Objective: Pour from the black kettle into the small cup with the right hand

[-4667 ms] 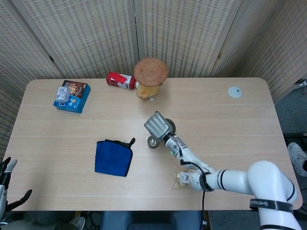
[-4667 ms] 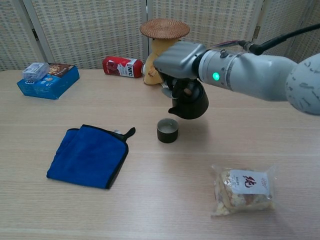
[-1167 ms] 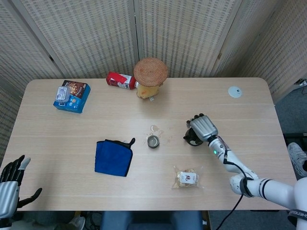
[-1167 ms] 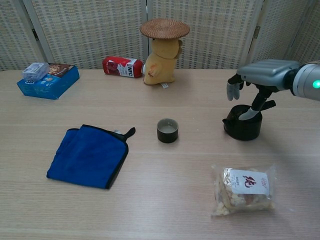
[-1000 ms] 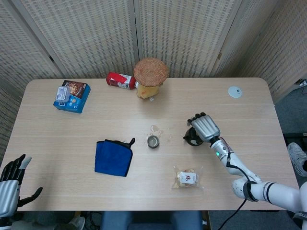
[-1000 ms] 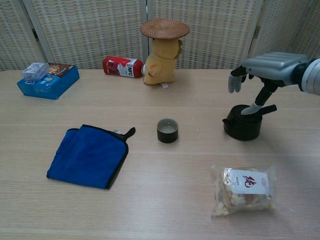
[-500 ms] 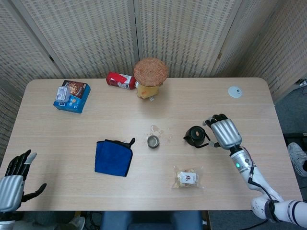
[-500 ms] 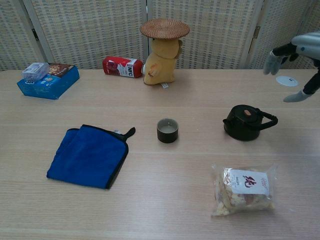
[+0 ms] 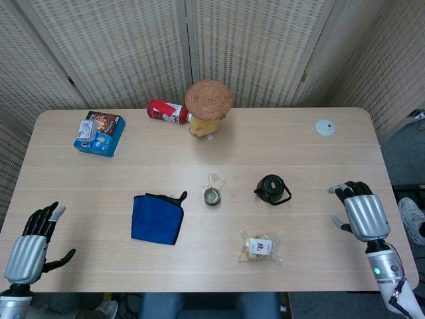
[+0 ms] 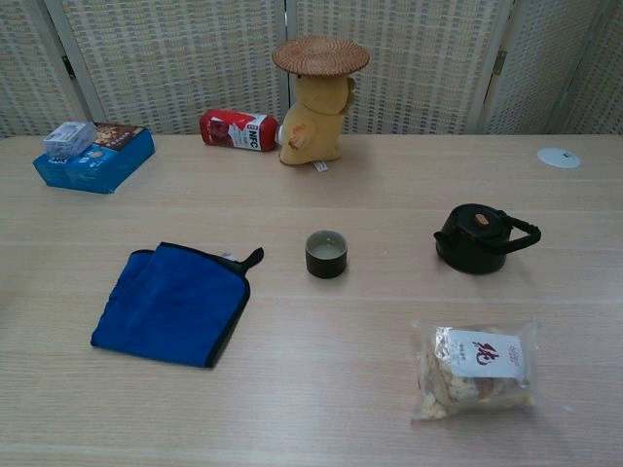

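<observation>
**Head view: kettle set down, both hands clear of the table's middle**

Head view, left to right. At the near left corner the left hand [image 9: 28, 256] hovers over the table [image 9: 99, 193] top, fingers spread, holding nothing. At far left lies a blue box [image 9: 99, 133], and nearer the middle a blue cloth [image 9: 157, 218]. At the back stand a red bottle [image 9: 166, 111] on its side and a toy with a straw hat [image 9: 208, 105].

Then the task's things: the cup [image 9: 212, 196] sits at the table's centre, with what look like a few wet spots just behind it. The kettle [image 9: 271, 189] stands upright to its right, near but apart, spout toward the cup and handle toward the right side. A snack bag [image 9: 259, 246] lies in front of them; a white disc [image 9: 325, 127] sits far back on the right.

The right hand [image 9: 358, 214] is at the right table edge, fingers apart, gripping nothing, well apart from the kettle, which lies to its left and a little further back. The chest view shows neither hand, and the cup's inside looks pale, perhaps holding liquid.

Judged from this, the pour seems finished and the step in hand is retreat. If more pouring were wanted, the right hand would need to reach left to the handle, grasp it, carry the kettle over the cup and tip the spout down.
</observation>
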Robot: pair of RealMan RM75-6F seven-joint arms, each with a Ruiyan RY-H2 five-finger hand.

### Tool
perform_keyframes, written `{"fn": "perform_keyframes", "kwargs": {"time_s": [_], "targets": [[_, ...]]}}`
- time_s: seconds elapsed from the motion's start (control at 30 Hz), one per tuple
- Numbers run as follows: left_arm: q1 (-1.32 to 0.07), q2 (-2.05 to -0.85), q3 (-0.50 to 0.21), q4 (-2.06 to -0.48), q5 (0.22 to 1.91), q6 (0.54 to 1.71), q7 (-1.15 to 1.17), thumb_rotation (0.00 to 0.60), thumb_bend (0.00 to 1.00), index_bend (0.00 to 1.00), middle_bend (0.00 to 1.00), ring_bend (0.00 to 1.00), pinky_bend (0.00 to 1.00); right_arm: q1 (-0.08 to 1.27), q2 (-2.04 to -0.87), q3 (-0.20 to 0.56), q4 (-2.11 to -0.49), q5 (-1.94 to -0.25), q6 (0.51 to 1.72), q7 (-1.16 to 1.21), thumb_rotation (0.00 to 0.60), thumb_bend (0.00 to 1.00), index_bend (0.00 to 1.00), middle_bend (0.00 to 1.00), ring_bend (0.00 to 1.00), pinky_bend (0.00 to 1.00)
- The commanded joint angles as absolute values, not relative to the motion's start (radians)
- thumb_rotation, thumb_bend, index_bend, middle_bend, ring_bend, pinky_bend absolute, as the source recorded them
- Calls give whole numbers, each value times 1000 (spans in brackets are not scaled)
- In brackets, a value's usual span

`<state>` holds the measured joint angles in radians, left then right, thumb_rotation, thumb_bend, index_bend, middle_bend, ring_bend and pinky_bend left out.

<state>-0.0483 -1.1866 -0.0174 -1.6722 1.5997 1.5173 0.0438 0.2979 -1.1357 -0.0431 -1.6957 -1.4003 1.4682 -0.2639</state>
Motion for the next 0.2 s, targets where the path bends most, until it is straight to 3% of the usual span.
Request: {"fn": "perform_keyframes", "kwargs": {"time_s": [0.03, 0.2], "targets": [[-51, -1188, -18, -1674, 1600, 1518, 48, 600, 221, 60, 0, 0, 0, 247, -1116, -70, -1709, -1456, 1519, -245, 600, 80, 343, 347, 233, 253], [-53, -1189, -17, -1679, 1601, 1522, 55, 600, 222, 60, 0, 0, 0, 205, -1111, -82, -1709, -1500, 1552, -229, 600, 80, 343, 347, 234, 254]]}}
